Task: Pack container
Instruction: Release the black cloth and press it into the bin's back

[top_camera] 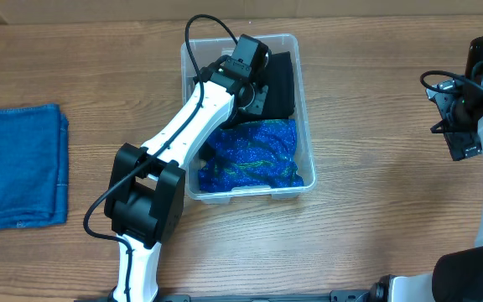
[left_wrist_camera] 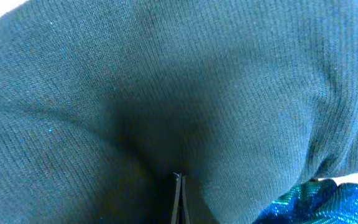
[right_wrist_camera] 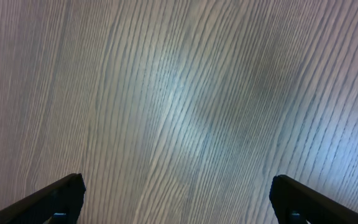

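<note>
- Blue towel (top_camera: 19, 166) lies folded flat at the left end of the table (top_camera: 376, 243), well apart from everything else.
- The white-and-black left arm (top_camera: 187, 126) comes up from the near edge and reaches to the right and away, over the left wall of the container (top_camera: 305, 126).
- Clear plastic, the container sits at the middle of the table, toward the far side, with its long sides running near to far.
- A dark cloth (top_camera: 283, 80) fills its far half. A glitter cloth (top_camera: 254, 159), blue with green streaks, lies crumpled in the near half. The two touch.
- The left gripper (left_wrist_camera: 178, 182) is down inside the far half, on the dark cloth. In the wrist view its fingers are pressed together into a thin line, and the creases of the dark cloth gather at their tip. It is pinching that cloth. A corner of the glitter cloth shows at the lower right of that view.
- The right gripper (right_wrist_camera: 178, 199) hangs over bare wood near the table's right end, well apart from the container. Its fingers (right_wrist_camera: 61, 196) are spread wide with nothing between them.
</note>
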`<state>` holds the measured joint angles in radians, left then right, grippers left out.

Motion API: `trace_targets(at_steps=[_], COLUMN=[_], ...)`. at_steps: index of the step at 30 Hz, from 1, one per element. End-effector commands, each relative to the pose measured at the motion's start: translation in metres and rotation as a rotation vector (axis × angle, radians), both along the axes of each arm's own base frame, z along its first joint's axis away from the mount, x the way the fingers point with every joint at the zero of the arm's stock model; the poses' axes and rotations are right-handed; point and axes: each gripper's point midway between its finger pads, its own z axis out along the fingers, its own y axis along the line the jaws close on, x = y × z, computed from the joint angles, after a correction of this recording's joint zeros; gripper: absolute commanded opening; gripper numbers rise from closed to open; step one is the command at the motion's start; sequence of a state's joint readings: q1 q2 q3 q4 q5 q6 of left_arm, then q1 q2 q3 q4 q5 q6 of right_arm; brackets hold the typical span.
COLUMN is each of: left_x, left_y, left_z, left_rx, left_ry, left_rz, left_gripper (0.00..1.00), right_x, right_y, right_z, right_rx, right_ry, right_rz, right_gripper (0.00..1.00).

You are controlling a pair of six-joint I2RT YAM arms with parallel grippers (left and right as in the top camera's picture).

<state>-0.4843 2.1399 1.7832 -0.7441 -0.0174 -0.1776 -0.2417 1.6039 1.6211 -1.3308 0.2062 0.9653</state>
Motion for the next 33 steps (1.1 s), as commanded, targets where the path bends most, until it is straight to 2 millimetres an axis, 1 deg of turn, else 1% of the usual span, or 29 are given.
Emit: trace_targets(at_steps=[1,2,3,5,8,9,10,11,12,15,20,21,22,24,26,27,29,30,32,33], left_x=[-0.005,-0.001,0.006,0.017,0.020,0.019,0.017,0.014,0.009,-0.006,-0.008,-0.008,-0.008,-0.011,-0.012,-0.011,-0.008,-0.005,0.001,0.008], left_y=[-0.001,-0.002,-0.001,0.000,0.000,0.001,0.003,0.008,0.012,0.021,0.024,0.026,0.028,0.036,0.044,0.052,0.066,0.075,0.085,0.091], left_z=[-0.015,-0.010,0.002,0.041,0.098,0.112,0.119,0.117,0.109,0.076,0.025,0.007,-0.003,-0.031,-0.049,-0.057,-0.060,-0.055,-0.039,-0.020], left_rx=[0.010,0.017,0.026,0.025,-0.027,-0.042,-0.044,-0.029,-0.014,0.042,0.097,0.116,0.126,0.162,0.195,0.223,0.267,0.287,0.303,0.313], left_ry=[0.043,0.017,-0.030,-0.123,-0.235,-0.258,-0.269,-0.251,-0.216,-0.095,0.005,0.041,0.060,0.120,0.154,0.164,0.160,0.149,0.114,0.064], left_rz=[-0.017,-0.038,-0.049,-0.044,-0.034,-0.025,-0.021,-0.001,0.012,0.029,0.039,0.042,0.043,0.053,0.071,0.084,0.111,0.130,0.156,0.178], left_gripper=[0.04,0.04,0.04,0.04,0.04,0.04,0.04,0.04,0.04,0.04,0.04,0.04,0.04,0.04,0.05,0.05,0.04,0.04,0.04,0.04], right_x=[0.000,0.000,0.000,0.000,0.000,0.000,0.000,0.000,0.000,0.000,0.000,0.000,0.000,0.000,0.000,0.000,0.000,0.000,0.000,0.000], right_y=[-0.001,-0.001,-0.001,-0.001,-0.001,-0.001,-0.001,-0.001,-0.001,-0.001,-0.001,-0.001,-0.001,-0.001,-0.001,-0.001,-0.001,-0.001,-0.001,-0.001], right_z=[0.002,0.001,0.001,0.001,0.001,0.001,0.001,0.001,0.001,0.001,0.001,0.002,0.001,0.001,0.001,0.001,0.001,0.001,0.001,0.001], right_rx=[-0.003,-0.002,-0.002,-0.002,-0.002,-0.002,-0.003,-0.002,-0.003,-0.002,-0.002,-0.002,-0.002,-0.002,-0.002,-0.002,-0.002,-0.002,-0.002,-0.002], right_ry=[-0.007,-0.007,-0.007,-0.007,-0.007,-0.007,-0.006,-0.007,-0.006,-0.007,-0.007,-0.007,-0.007,-0.007,-0.007,-0.007,-0.007,-0.007,-0.007,-0.007], right_rz=[-0.007,-0.007,-0.007,-0.007,-0.007,-0.007,-0.007,-0.007,-0.007,-0.007,-0.007,-0.007,-0.007,-0.007,-0.007,-0.007,-0.007,-0.007,-0.007,-0.007], right_gripper=[1.00,1.00,1.00,1.00,1.00,1.00,1.00,1.00,1.00,1.00,1.00,1.00,1.00,1.00,1.00,1.00,1.00,1.00,1.00,1.00])
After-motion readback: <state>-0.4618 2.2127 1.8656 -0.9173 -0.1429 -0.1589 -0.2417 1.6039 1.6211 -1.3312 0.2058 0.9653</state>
